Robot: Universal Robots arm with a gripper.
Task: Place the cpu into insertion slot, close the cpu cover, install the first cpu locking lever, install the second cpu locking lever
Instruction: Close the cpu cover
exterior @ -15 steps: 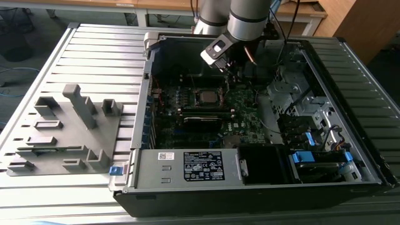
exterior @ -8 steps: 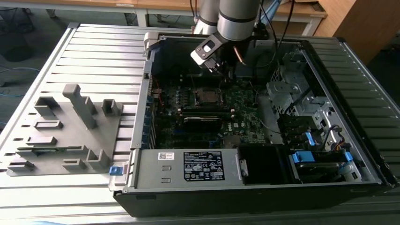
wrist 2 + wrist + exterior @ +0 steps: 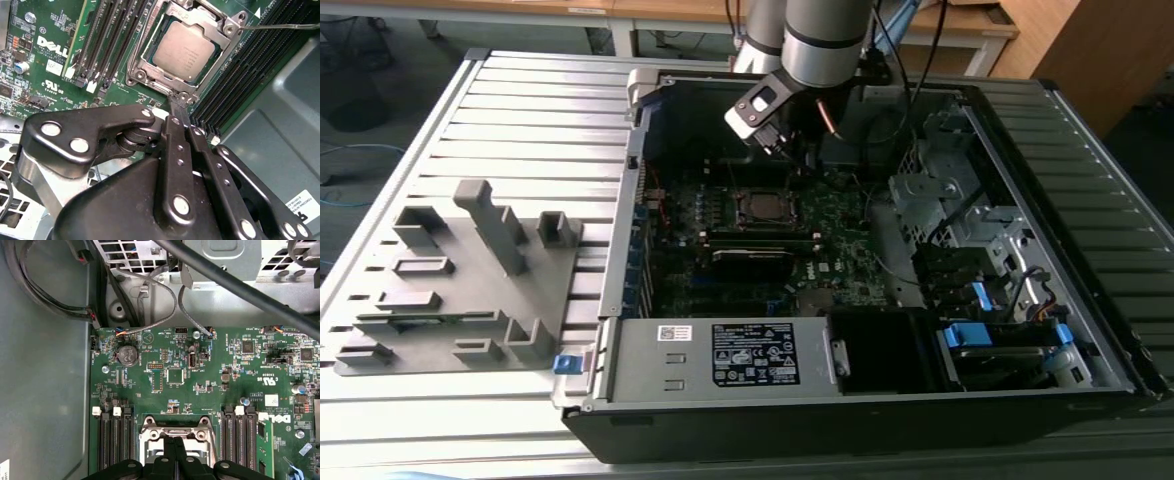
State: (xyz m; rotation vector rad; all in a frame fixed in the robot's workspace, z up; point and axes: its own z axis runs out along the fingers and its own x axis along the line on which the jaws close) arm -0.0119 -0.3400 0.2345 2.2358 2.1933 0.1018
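In the exterior view, the grey blocky plastic fixture (image 3: 460, 270) is off at 9 o'clock from the cpu (image 3: 761, 206), with the gripper (image 3: 783, 150) at its 12. The dull silver square chip sits in the socket, shiny cpu cover (image 3: 141, 57) down around it (green board (image 3: 55, 30) has white print). The black fingers (image 3: 172, 150) are pressed together, tips at the cover's edge.

Silver-grey cpu (image 3: 183, 51), silvery cpu cover (image 3: 150, 60), green motherboard (image 3: 200, 375).
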